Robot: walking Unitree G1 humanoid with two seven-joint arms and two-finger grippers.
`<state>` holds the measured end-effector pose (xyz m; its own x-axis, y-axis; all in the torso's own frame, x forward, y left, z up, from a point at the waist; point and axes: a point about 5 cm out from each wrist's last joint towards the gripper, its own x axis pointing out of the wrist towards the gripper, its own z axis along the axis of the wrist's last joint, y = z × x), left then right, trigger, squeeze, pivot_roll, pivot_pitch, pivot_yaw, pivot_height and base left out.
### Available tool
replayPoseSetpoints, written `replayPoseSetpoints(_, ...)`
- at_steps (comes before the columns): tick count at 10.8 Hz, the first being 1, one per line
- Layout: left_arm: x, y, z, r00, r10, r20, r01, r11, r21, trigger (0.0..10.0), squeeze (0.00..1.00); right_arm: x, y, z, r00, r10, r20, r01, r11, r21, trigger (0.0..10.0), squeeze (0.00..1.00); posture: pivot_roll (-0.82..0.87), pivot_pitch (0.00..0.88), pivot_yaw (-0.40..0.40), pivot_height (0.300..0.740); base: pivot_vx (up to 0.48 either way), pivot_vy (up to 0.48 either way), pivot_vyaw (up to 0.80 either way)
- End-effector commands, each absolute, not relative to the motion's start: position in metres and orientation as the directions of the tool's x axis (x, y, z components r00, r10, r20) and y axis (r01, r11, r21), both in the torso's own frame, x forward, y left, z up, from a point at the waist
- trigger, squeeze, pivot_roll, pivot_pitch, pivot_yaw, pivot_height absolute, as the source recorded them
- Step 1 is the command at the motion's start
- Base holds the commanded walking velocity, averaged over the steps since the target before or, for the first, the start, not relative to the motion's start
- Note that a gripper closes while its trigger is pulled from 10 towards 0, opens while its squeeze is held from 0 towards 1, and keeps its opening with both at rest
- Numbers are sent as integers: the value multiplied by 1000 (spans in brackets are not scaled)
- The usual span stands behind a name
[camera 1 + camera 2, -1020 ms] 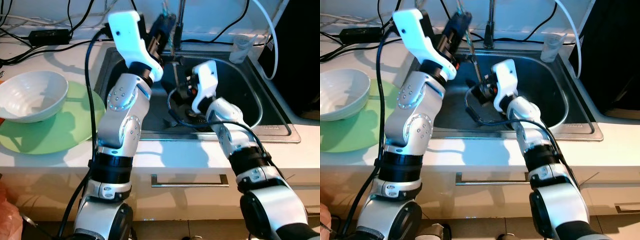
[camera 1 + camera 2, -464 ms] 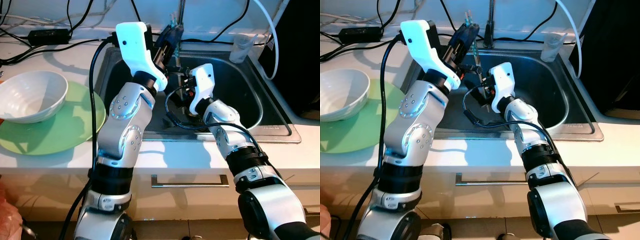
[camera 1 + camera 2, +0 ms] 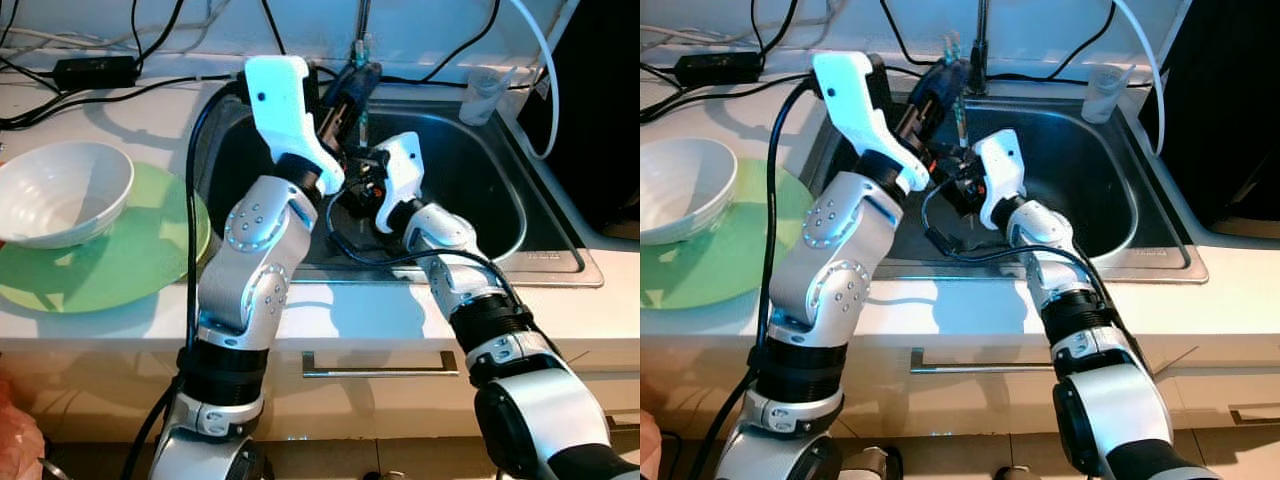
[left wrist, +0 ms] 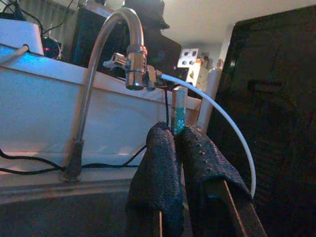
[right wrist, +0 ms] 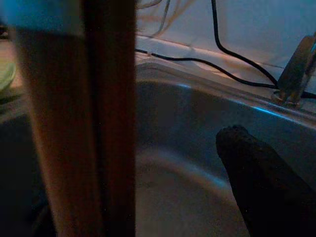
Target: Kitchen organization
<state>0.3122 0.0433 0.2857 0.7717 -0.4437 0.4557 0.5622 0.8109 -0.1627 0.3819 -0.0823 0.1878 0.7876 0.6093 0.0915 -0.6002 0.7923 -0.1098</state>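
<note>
In the left eye view, both arms crowded over the sink (image 3: 540,255), filling the frame's centre. The left gripper (image 3: 358,82) was raised at upper centre, just below the tap, with the chopsticks (image 3: 359,52) poking out above it. The right gripper (image 3: 362,185) sat just beneath, low in the basin, too tangled in cable for me to tell how its fingers stood there. At left, a white bowl (image 3: 62,190) rested on a green plate (image 3: 120,262), right beside the sink.

The right eye view showed the same crowding at upper centre, a clear cup (image 3: 1102,93) on the counter at upper right.

In the left wrist view, the black fingers (image 4: 158,168) were pinched tight on the chopsticks' patterned end, the tap (image 4: 118,44) curving at upper left.

In the right wrist view, the brown sticks ran down the left side, close and blurred; one dark finger (image 5: 256,173) stood well off at lower right, so that pincer looked spread.

I took it for a handover, or a lift out of the sink. Next the right pincer would need to close squarely round the sticks.
</note>
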Motion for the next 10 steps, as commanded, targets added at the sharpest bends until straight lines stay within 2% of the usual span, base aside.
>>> replayPoseSetpoints(1,311,43,278,786,-443,431,556,812,-179,4627,0,385,-86,198,796,589,137,-581,808,-98,0,0,7,108,-21,740,0,0,0)
replayPoseSetpoints(3,311,43,278,788,-439,431,552,815,-179,4941,0,385,-87,198,796,591,134,-582,807,-101,0,0,6,108,-23,740,0,0,0)
replayPoseSetpoints(4,311,44,278,789,-438,431,550,816,-178,5412,0,385,-87,198,796,590,134,-581,807,-102,0,0,7,107,-23,740,0,0,0)
replayPoseSetpoints(5,311,44,277,790,-438,428,548,819,-173,6510,0,386,-87,198,797,588,136,-579,809,-102,0,0,8,108,-23,740,0,0,0)
replayPoseSetpoints(6,312,45,277,791,-438,427,545,822,-168,6667,0,386,-87,198,798,587,136,-578,809,-102,0,0,8,108,-23,740,0,0,0)
replayPoseSetpoints(7,312,46,277,790,-436,430,539,829,-149,9255,0,386,-87,198,799,586,135,-577,810,-104,0,0,8,107,-23,740,0,0,0)
replayPoseSetpoints(8,313,47,277,790,-438,430,537,832,-139,10000,0,386,-87,198,800,584,134,-575,812,-104,0,0,8,106,-24,740,0,0,0)
replayPoseSetpoints(10,312,46,276,786,-444,429,537,835,-120,10000,0,386,-87,197,801,584,133,-574,812,-106,0,0,8,106,-23,740,0,0,0)
